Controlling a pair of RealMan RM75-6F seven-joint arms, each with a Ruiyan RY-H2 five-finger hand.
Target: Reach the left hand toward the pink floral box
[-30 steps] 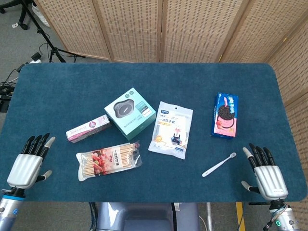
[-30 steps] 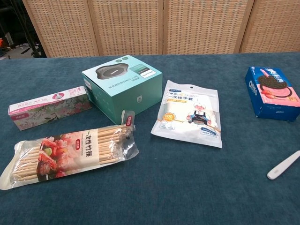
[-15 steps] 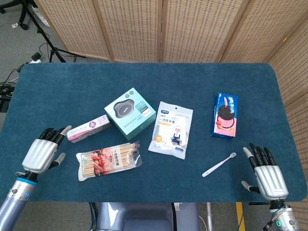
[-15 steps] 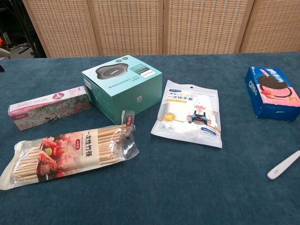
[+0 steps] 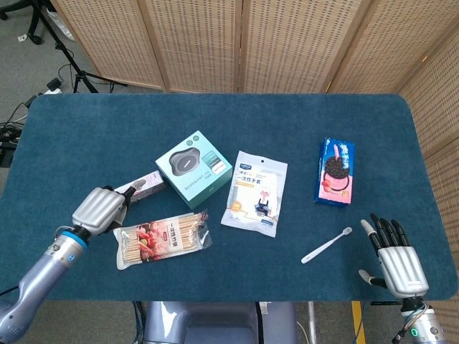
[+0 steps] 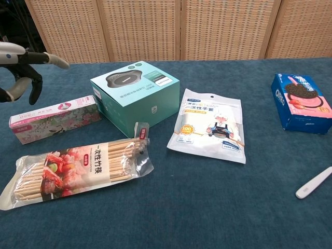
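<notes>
The pink floral box lies flat left of the teal box, its long side towards me. In the head view my left hand hangs over the box's left end and hides only the left part of the pink floral box. The chest view shows the left hand raised above that end, fingers spread and curved downward, holding nothing and not touching the box. My right hand rests open near the table's front right corner, fingers apart, empty.
A teal box stands just right of the pink box. A chopstick packet lies in front of it. A white glove pouch, a blue Oreo box and a white toothbrush lie further right.
My left hand has moved from the front left edge rightward and forward until it hangs over the pink box's left end. It now shows in the chest view. The right hand has stayed still.
</notes>
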